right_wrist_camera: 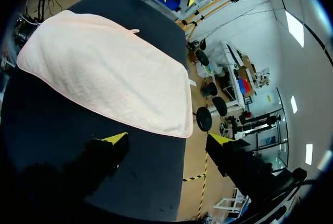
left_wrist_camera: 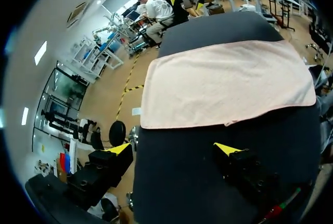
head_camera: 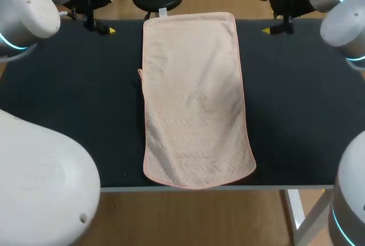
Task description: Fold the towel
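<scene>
Head view: towel (head_camera: pixel 194 97) flat, long axis far-to-near edge.

Head view, clock read from the towel's middle. Towel (head_camera: pixel 194 100) lies flat on the table (head_camera: pixel 68 97), long axis on the 12–6 line, slightly right of table centre. Its 12 o'clock end meets the far edge and its 6 o'clock end reaches the near edge. Left gripper (left_wrist_camera: pixel 171 148) sits at about 10 o'clock over the far edge, apart from the towel. Right gripper (right_wrist_camera: pixel 166 139) sits at about 2 o'clock, likewise apart.
</scene>
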Motion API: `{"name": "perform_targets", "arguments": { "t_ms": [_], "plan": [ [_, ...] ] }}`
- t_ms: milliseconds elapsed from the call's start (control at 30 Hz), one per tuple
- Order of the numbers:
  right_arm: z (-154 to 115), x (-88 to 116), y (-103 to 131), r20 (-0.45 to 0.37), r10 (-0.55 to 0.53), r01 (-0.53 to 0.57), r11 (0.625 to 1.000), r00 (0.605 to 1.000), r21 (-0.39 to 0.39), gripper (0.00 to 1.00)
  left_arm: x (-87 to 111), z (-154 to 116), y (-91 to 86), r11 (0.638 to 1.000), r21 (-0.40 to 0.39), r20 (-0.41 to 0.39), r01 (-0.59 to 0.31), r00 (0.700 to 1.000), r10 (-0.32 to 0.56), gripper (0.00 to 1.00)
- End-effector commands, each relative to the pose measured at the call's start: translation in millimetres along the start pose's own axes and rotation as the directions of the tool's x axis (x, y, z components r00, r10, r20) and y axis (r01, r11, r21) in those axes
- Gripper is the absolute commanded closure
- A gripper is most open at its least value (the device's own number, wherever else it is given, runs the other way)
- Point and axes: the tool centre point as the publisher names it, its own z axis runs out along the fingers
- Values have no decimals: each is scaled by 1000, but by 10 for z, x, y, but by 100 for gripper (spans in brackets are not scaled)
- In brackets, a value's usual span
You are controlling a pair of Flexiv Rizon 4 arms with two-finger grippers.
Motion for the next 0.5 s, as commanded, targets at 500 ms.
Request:
{"name": "perform_targets", "arguments": {
  "t_ms": [500],
  "plan": [
    [403, 321, 387, -102, 124, -102, 975, 987, 200, 0, 175, 498, -431, 947, -283, -291, -154, 954, 68, 0]
  ]
}}
